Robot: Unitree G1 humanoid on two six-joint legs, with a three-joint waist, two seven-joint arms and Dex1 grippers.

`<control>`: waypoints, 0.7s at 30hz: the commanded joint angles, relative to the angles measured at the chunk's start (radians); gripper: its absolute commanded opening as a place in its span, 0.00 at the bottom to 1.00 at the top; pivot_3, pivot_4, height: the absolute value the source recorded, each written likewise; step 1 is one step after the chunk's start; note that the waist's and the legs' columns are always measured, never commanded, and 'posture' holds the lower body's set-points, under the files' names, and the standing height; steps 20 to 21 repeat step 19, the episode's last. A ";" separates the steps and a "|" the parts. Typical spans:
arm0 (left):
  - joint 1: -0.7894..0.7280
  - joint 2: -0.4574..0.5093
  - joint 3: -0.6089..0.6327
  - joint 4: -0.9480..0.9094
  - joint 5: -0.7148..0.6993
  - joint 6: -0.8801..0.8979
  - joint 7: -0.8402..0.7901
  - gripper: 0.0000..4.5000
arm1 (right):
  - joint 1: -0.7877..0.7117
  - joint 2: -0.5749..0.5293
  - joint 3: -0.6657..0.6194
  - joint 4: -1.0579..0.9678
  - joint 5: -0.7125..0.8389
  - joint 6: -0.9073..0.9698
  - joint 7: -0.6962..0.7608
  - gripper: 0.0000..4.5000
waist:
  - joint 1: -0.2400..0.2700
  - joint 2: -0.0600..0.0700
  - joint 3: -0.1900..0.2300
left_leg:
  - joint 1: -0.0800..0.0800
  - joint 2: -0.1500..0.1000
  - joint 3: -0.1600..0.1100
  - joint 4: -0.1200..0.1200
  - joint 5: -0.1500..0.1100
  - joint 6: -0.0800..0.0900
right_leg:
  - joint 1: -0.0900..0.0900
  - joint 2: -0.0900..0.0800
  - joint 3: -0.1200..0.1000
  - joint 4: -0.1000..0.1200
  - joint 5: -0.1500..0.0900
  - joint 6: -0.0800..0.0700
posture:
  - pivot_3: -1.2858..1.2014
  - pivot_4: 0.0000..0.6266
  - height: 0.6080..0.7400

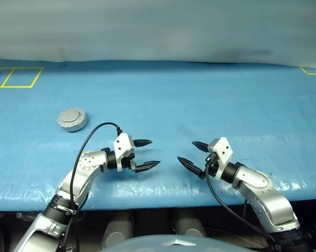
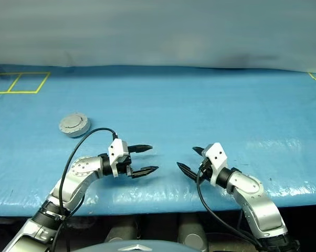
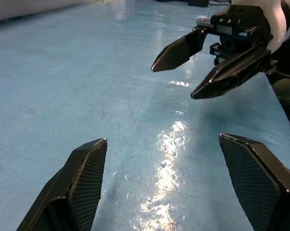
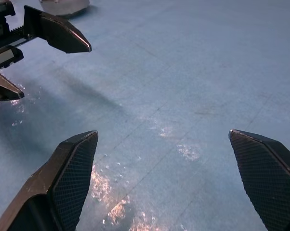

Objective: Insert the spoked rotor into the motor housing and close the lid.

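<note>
Motor housing sits alone on the blue counter, far over on the robot's left side, with the grey lid seated on top of it; the two read as one closed round grey unit. The top face is light grey with a raised central hub and shallow relief around it. Interior is not visible, so the spoked rotor cannot be checked. A corner of the same unit shows at the far edge of the right wrist view.

Left gripper: held just above the counter near its front edge, pointing toward the robot's right. Fingers spread wide, nothing between them. The housing lies well apart from it, farther back and to the left.

Right gripper: also near the front edge, pointing toward the robot's left and slightly down, facing the left gripper across a bare stretch of counter. Fingers spread wide, empty. The left wrist view confirms the right gripper's two black fingers parted, with blue surface showing between them.

The two grippers are near each other, tips not touching.

Yellow tape marks form rectangles on the counter at the far left; another yellow corner at the far right.
</note>
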 commanded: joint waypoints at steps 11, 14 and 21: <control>0.006 -0.058 0.069 -0.009 0.056 -0.033 0.059 0.90 | -0.059 0.046 0.009 0.011 -0.049 -0.014 -0.019 0.99 | 0.021 0.000 0.000 | -0.007 -0.003 0.002 0.001 0.000 -0.003 | -0.006 -0.003 0.000 -0.002 0.002 0.004 | 0.52 0.24 1.00; 0.003 -0.075 0.063 -0.004 0.071 -0.033 0.069 0.90 | -0.059 0.060 0.010 0.015 -0.060 -0.020 -0.030 0.99 | 0.021 0.000 0.000 | -0.007 -0.002 0.002 0.002 0.000 -0.003 | -0.006 -0.002 0.000 -0.001 0.002 0.004 | 0.52 0.24 1.00; 0.004 -0.101 0.076 -0.012 0.063 -0.022 0.083 0.90 | -0.064 0.082 0.023 0.000 -0.072 -0.007 -0.044 0.99 | 0.020 0.000 0.000 | -0.007 -0.002 0.002 0.004 0.000 -0.003 | -0.005 -0.002 0.000 -0.001 0.002 0.004 | 0.52 0.24 1.00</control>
